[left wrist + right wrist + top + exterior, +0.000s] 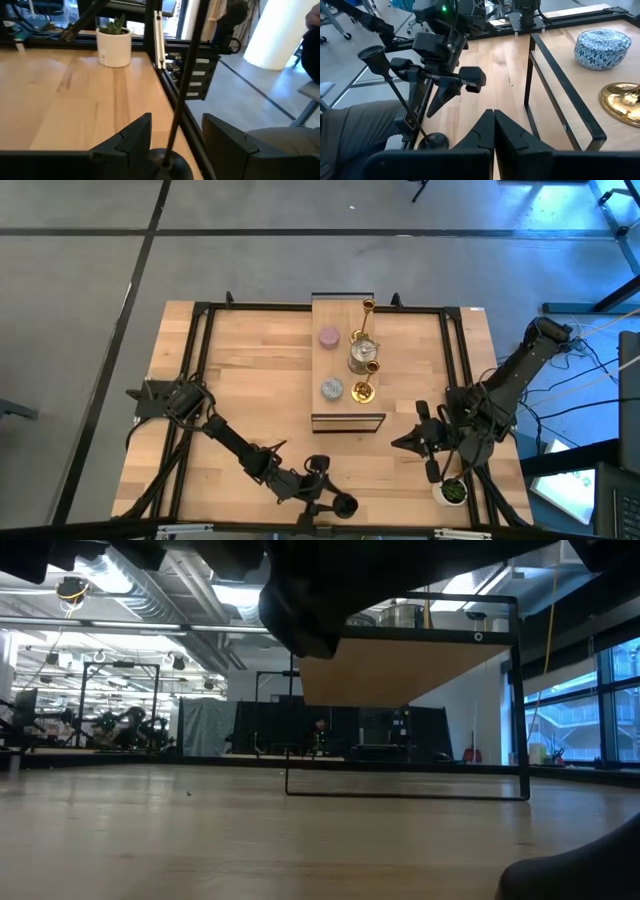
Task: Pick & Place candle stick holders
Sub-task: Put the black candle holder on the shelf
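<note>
Both matte black jointed arms were built of angular links. The right gripper ended in wedge-shaped black fingers; a green light glowed on the left gripper housing.

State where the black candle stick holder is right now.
In the high view, the black candle stick holder is at the table's near edge, between the left gripper's open fingers.

Overhead view: even, cool light, worktop evenly lit, shadows soft and short. Low view: dim foreground, bright ceiling strip lights and window glare at right; near dark shapes badly out of focus. Wrist views: daylight-bright; closest dark parts blurred, slight bending at edges.
</note>
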Controlling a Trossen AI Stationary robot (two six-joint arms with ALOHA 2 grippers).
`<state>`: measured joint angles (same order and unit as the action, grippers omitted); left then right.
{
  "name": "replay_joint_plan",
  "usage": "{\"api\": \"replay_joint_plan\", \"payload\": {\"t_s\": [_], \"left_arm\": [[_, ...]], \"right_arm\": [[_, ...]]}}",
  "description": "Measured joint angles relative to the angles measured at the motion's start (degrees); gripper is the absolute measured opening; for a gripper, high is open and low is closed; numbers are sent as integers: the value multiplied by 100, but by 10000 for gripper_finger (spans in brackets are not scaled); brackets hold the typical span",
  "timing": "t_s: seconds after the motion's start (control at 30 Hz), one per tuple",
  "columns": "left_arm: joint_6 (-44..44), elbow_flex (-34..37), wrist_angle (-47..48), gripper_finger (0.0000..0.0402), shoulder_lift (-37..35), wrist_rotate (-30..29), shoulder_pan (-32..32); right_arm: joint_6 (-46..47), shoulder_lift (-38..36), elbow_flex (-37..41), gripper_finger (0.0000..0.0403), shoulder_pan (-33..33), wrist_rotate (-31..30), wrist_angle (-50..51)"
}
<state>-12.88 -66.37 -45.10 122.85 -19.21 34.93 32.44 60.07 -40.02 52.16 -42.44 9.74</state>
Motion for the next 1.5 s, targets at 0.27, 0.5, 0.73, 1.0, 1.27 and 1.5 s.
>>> {"api": "replay_joint_plan", "payload": {"t_s": [0.27, 0.5, 0.73, 1.0, 1.27, 1.5], "left_arm": [[-46, -101, -47, 171, 173, 304, -61], [-44, -409, -49, 171, 436, 658, -177], [-144, -444, -7, 170, 466, 709, -220], [-152, -446, 33, 101, 466, 668, -220], [-49, -447, 8, 15, 466, 635, -220], [62, -448, -6, 8, 466, 431, -171]], "right_arm": [[12, -2, 1, 1, 0, 2, -74], [12, -2, -1, 1, 2, 19, -105], [-10, -2, 0, 1, 4, 46, -103], [-28, -2, 1, 1, 4, 48, -101], [-28, -2, -1, 1, 4, 63, -98], [-28, -2, 0, 1, 6, 63, -90]]}}
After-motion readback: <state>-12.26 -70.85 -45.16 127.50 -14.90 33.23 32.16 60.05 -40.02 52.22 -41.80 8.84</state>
